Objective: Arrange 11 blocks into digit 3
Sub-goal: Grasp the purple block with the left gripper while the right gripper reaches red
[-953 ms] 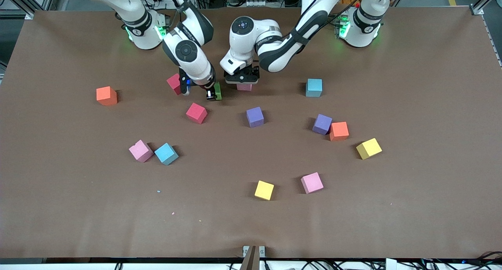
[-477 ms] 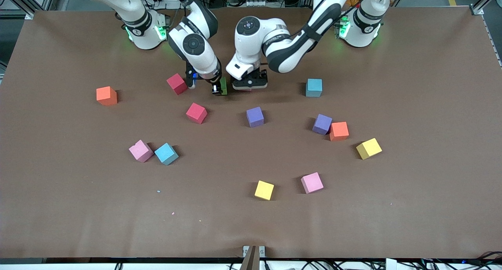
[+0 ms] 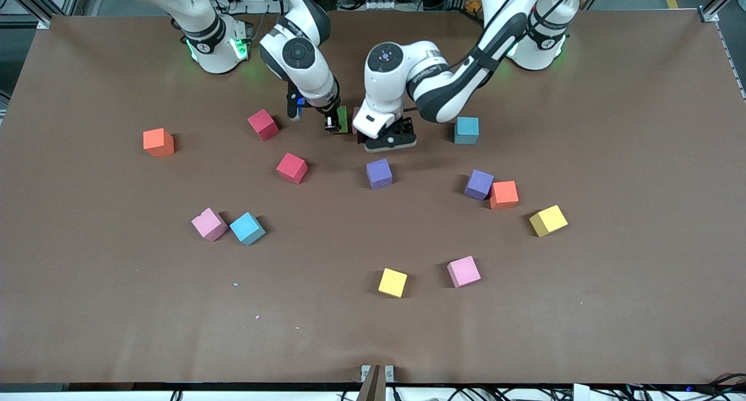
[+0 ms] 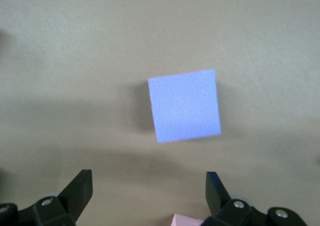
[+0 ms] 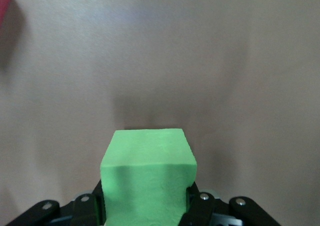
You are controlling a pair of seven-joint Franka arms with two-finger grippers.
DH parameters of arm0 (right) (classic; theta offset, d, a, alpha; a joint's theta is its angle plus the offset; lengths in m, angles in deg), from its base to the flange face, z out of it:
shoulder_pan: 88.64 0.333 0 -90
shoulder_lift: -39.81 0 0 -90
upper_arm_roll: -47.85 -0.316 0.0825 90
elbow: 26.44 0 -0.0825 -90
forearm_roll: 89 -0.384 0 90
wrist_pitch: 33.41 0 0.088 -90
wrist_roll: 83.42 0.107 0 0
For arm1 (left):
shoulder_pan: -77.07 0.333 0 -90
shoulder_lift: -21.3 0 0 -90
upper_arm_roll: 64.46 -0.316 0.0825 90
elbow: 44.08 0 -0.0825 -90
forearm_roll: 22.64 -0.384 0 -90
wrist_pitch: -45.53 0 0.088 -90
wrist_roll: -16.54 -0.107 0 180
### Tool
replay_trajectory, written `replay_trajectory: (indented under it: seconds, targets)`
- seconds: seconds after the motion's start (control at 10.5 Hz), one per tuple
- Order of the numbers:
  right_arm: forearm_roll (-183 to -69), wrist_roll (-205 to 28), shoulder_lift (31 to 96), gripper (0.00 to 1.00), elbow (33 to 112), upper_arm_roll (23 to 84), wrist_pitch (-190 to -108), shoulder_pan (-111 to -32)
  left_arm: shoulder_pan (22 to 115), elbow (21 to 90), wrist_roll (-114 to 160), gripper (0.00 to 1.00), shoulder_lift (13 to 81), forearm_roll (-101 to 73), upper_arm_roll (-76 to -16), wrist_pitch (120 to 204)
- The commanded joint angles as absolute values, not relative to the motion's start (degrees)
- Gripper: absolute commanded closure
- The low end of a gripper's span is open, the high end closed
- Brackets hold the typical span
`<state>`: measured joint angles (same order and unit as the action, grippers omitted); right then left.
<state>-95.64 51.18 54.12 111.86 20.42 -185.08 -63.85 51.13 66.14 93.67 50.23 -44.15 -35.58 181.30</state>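
right gripper (image 5: 145, 206) clamps green block (image 5: 148, 178); left gripper (image 4: 149, 186) spread, empty.

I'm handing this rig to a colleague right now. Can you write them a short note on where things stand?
Right gripper: shut on the green block, close beside the left gripper.
Left gripper: open, empty, over the table near a purple block, with a pink block at its fingers.
Loose on the table: two red blocks, two orange, two light blue, another purple and two more pink, all scattered; two yellow cubes lie nearer the front camera.
Done: no digit shape shows yet.
Left: set the green block down, then bring the others into a 3.
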Motion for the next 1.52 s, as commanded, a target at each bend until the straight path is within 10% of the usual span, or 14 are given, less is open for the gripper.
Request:
replay_trajectory:
  seconds: [0.0,1.14,1.24,1.33,1.43]
  targets:
    - [-95.2,55.3,56.3,0.88,113.0,19.5,-189.3,-63.3,50.2,64.6,91.2,0.0,49.8,-39.8,-38.3,180.9]
    - [-94.7,55.8,58.1,0.87,112.9,19.6,-191.4,-64.4,45.0,51.8,84.7,0.0,58.7,-37.4,-45.1,178.6]
    - [-94.7,55.8,58.1,0.64,112.8,19.6,-191.4,-64.8,44.9,51.6,84.7,0.0,59.0,-37.4,-45.1,178.6]
    - [-94.6,55.8,58.1,0.01,112.8,19.6,-191.0,-64.8,44.9,51.6,84.7,0.0,59.2,-37.4,-45.1,178.7]
    - [-94.5,55.6,58.2,0.0,112.5,19.6,-190.2,-64.9,44.9,51.6,84.6,0.0,59.4,-37.5,-45.1,178.7]
